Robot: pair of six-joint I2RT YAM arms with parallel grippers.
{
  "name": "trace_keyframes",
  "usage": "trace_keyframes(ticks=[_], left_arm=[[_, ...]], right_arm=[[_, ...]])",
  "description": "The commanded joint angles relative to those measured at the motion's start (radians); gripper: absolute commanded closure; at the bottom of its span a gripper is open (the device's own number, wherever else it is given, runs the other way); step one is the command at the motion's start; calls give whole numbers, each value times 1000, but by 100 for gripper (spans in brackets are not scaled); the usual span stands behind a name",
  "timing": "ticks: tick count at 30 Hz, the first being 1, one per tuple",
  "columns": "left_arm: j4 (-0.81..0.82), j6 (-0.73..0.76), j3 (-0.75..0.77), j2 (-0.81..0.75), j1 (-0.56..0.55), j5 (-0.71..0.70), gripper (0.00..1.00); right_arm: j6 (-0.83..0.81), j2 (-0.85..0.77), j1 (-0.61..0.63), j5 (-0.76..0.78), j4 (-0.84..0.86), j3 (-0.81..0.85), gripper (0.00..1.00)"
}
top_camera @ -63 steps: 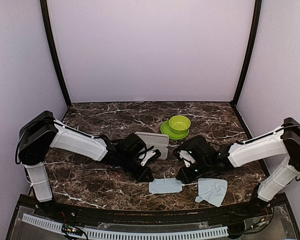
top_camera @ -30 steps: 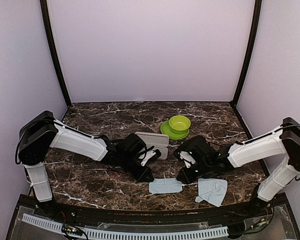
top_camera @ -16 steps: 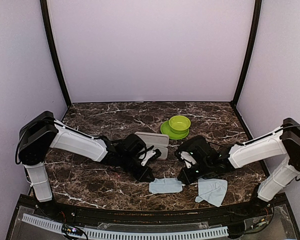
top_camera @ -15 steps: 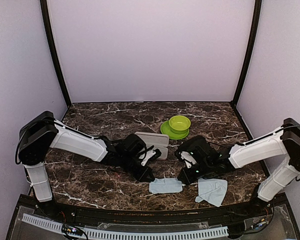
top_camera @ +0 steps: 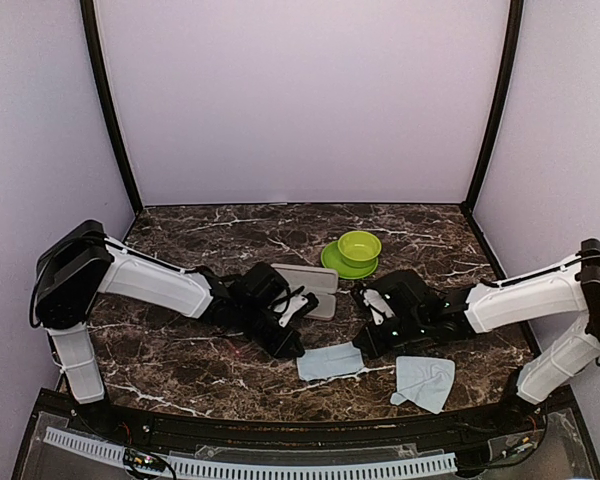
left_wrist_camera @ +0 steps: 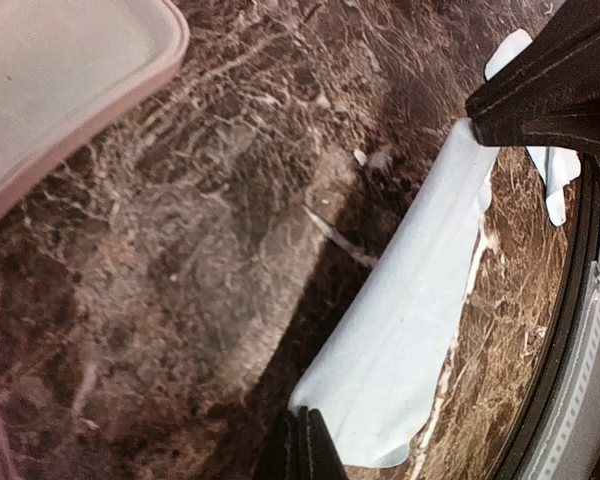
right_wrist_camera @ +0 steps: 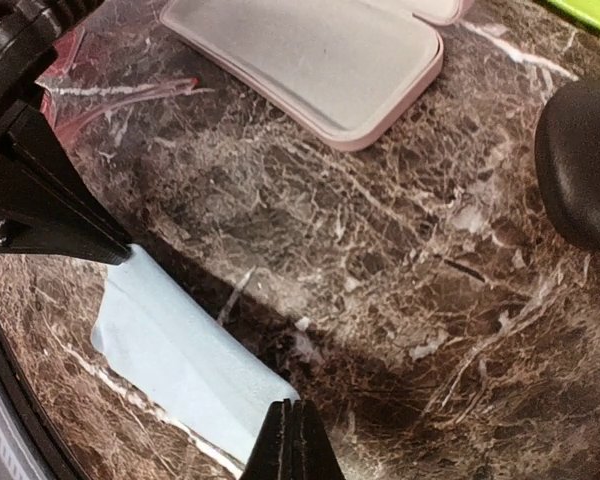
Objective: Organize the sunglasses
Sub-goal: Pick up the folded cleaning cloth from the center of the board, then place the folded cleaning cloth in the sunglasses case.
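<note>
A light blue cloth (top_camera: 330, 360) hangs stretched between my two grippers, just above the marble near the front edge. My left gripper (top_camera: 298, 352) is shut on the cloth's left corner; its wrist view shows its tips (left_wrist_camera: 302, 440) pinching the cloth (left_wrist_camera: 420, 320). My right gripper (top_camera: 365, 350) is shut on the right corner, with its tips (right_wrist_camera: 292, 435) pinching the cloth (right_wrist_camera: 180, 350). Of the sunglasses, only a thin red-pink frame (right_wrist_camera: 160, 90) shows, beside the left gripper in the right wrist view. In the top view the arms hide part of them.
An open pink case (top_camera: 305, 280) lies behind the left gripper, also seen as the case (right_wrist_camera: 320, 55). A black oval case (right_wrist_camera: 580, 160) sits to the right of it. A green bowl (top_camera: 359, 248) on a green plate stands farther back. A second blue cloth (top_camera: 423, 380) lies front right.
Both grippers closed on the cloth's corners and raised it slightly, pulling it away from the front edge. The second cloth stayed where it was.
</note>
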Motion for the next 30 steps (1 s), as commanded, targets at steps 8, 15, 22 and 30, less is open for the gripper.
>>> trace_keyframes(ticks=[8, 15, 22, 30], left_arm=[[-91, 105, 99, -57, 67, -46, 100], [-161, 165, 171, -54, 135, -68, 100], [-184, 194, 217, -47, 193, -66, 100], [-227, 217, 250, -25, 248, -90, 100]], right_arm=[[-6, 69, -41, 76, 36, 164, 100], [-8, 166, -66, 85, 35, 255, 100], [-9, 232, -73, 87, 51, 323, 100], [-24, 307, -81, 85, 60, 398, 100]])
